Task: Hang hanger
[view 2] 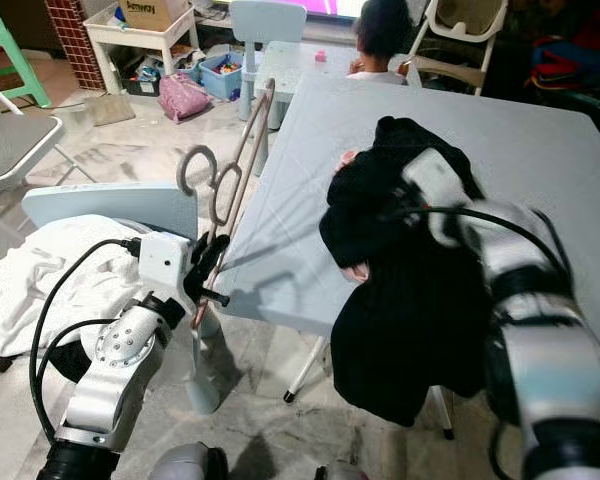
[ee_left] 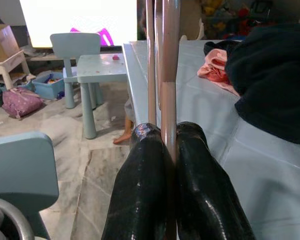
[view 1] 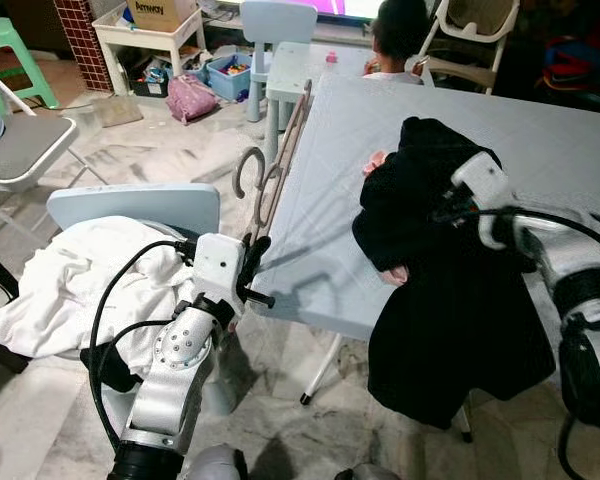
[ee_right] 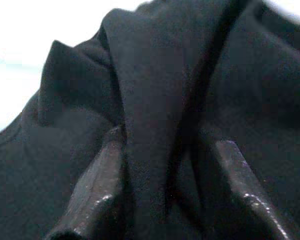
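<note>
Gripping the pinkish hanger (view 1: 280, 160) by one end of its frame, my left tool (ee_left: 169, 150) has both black fingers pressed shut on the thin bar, just off the tabletop's (view 1: 320, 240) left edge. The hanger stands tilted along that edge, with grey hooks dangling near its middle; there may be two hangers together. It looks light and stiff but slick, so I judge it could swivel in an end grip; holding nearer the hooks would steady it. My right tool (ee_right: 165, 165) is over the middle of the tabletop with its fingers spread around a fold of the black garment (view 1: 450, 300), which is soft, limp and draping over the front edge.
</note>
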